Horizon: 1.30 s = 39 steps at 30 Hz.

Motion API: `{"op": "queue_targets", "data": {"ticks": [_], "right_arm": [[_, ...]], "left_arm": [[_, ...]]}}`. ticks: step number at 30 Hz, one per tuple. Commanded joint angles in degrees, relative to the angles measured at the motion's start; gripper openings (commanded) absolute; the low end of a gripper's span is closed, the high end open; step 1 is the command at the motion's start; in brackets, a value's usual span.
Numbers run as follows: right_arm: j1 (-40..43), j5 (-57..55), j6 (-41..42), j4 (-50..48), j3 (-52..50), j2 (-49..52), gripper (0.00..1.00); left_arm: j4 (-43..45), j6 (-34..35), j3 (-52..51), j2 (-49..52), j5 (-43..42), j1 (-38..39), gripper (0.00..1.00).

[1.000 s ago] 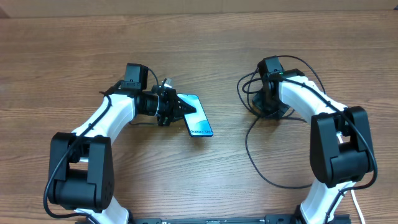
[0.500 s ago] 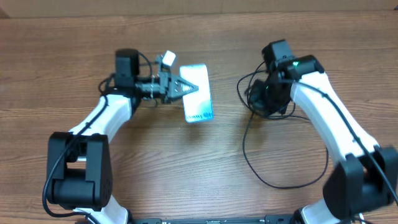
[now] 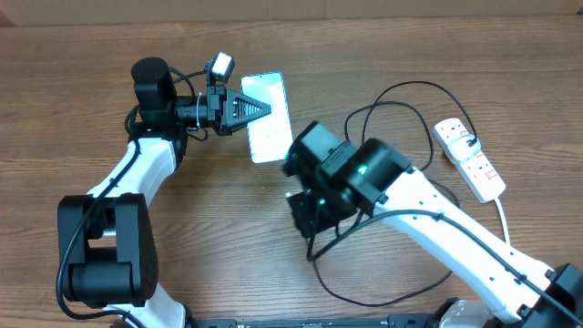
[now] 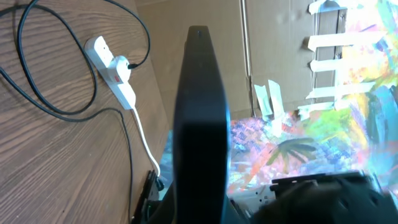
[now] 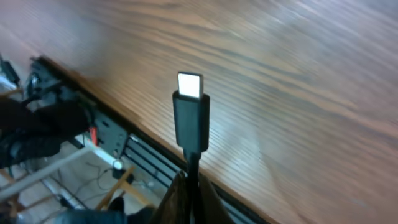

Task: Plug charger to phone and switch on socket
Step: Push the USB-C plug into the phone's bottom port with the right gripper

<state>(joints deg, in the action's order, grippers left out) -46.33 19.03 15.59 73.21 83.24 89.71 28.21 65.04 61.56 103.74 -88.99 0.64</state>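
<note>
Your right claw (image 5: 189,194) had swung across the table (image 3: 228,251) to centre, pinching the charger (image 5: 190,124) by its tip. Just beyond, up-left, the left claw (image 3: 261,109) clamped the phone (image 3: 270,135), long axis pointing away, near edge facing the plug. The socket (image 3: 470,160) lay far right.

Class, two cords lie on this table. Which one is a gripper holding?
The thin black charger cable: its plug sticks up from the right gripper. The white cord runs from the power strip, untouched.
</note>
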Motion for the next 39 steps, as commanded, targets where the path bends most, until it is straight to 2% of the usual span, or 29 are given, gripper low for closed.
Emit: {"op": "queue_targets", "data": {"ticks": [1, 9, 16, 39], "right_arm": [[-0.92, 0.76, 0.68, -2.69, 0.72, -1.20, 0.04], [-0.52, -0.33, 4.28, -9.73, 0.72, -1.20, 0.04], [2.21, -3.13, 13.00, -10.40, 0.72, -1.20, 0.04], [2.27, 0.28, 13.14, -11.72, 0.72, -1.20, 0.04]], "left_arm": [[0.37, 1.16, 0.85, 0.02, -1.66, 1.75, 0.04], [0.35, 0.11, 0.85, 0.02, -1.66, 2.75, 0.04], [0.35, 0.15, 0.83, 0.02, -1.66, 1.53, 0.04], [0.35, 0.76, 0.83, 0.02, -1.11, 0.35, 0.04]]}}
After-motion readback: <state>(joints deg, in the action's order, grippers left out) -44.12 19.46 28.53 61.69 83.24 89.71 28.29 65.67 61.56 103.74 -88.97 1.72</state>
